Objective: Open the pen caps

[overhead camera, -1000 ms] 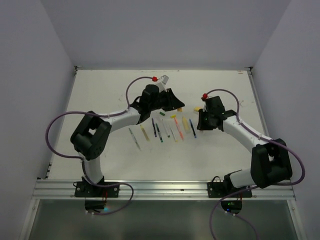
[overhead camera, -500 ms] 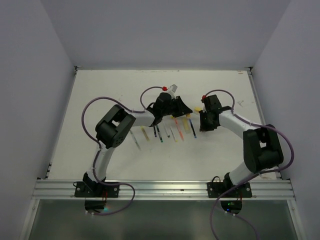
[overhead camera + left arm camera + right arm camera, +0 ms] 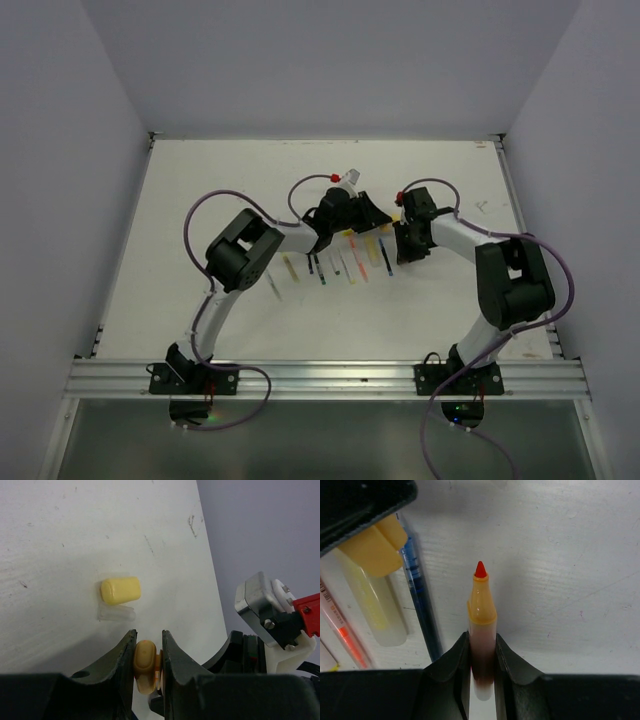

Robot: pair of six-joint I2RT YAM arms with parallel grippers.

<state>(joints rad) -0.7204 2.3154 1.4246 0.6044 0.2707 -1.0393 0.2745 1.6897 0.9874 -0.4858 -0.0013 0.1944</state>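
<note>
Our left gripper clamps an orange cap, a yellow cap lying just beyond. Our right gripper grips the uncapped orange pen.

Soft, even overhead light keeps the matte white tabletop bright and free of glare, with only faint soft-edged shadows, while both wrist views are sharp at centre and blurred on the close black plastic fingers.
</note>
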